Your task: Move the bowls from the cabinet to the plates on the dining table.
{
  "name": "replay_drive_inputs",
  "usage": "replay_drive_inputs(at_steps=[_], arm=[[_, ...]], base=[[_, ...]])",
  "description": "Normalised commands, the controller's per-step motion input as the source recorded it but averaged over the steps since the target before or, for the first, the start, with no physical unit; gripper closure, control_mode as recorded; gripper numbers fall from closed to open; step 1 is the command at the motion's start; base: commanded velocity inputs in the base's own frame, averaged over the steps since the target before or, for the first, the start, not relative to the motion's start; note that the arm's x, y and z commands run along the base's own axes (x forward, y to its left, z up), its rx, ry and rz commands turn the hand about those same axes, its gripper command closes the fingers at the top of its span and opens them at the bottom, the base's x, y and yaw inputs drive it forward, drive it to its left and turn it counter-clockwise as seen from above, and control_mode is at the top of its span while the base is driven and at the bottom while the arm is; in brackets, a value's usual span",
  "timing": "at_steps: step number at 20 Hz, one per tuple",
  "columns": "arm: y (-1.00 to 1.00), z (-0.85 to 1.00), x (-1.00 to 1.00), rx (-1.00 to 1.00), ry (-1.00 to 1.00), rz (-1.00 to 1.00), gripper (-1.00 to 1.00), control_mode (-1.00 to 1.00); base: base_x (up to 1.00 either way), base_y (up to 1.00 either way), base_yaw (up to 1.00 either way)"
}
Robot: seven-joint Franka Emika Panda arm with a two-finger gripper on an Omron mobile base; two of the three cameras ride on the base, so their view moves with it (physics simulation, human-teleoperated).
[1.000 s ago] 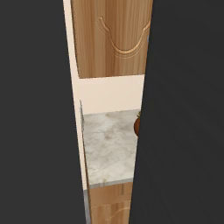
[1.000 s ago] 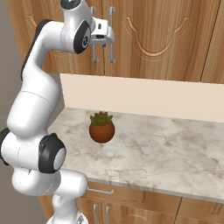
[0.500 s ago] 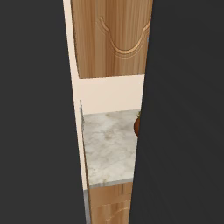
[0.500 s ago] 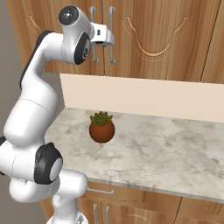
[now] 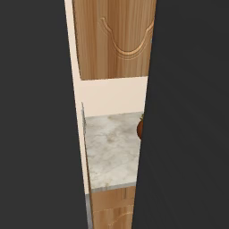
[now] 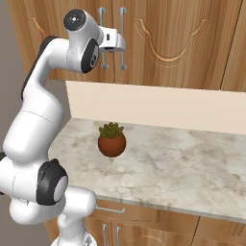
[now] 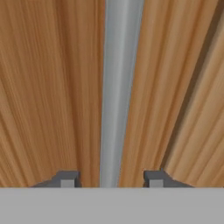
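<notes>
The hand (image 7: pixel 111 179) is held up at the cabinet (image 6: pixel 182 43), with its fingers (image 7: pixel 66 179) spread on both sides of the silver handle (image 7: pixel 117 87) but not touching it. The door is shut, so the bowls are likely hidden inside. The handle looks hard and smooth and may slip; it is best gripped at its middle. A plant pot (image 6: pixel 112 140) sits near the worktop's (image 6: pixel 192 163) left edge.

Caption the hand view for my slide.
Claw straddling the silver bar handle of the closed wooden cabinet door, one fingertip on each side with gaps left.
</notes>
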Motion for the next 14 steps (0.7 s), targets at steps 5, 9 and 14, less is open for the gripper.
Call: replay_drive_inputs(at_steps=[5, 9, 14], arm=[[0.0, -0.01, 0.0, 0.0, 0.0, 0.0, 1.0, -1.0], [0.07, -0.04, -0.01, 0.0, -0.03, 0.01, 1.0, -1.0], [0.24, -0.01, -0.07, 0.0, -0.07, 0.05, 1.0, -1.0]], base=[[0.0, 0.0, 0.0], [0.0, 0.0, 0.0], [0.0, 0.0, 0.0]])
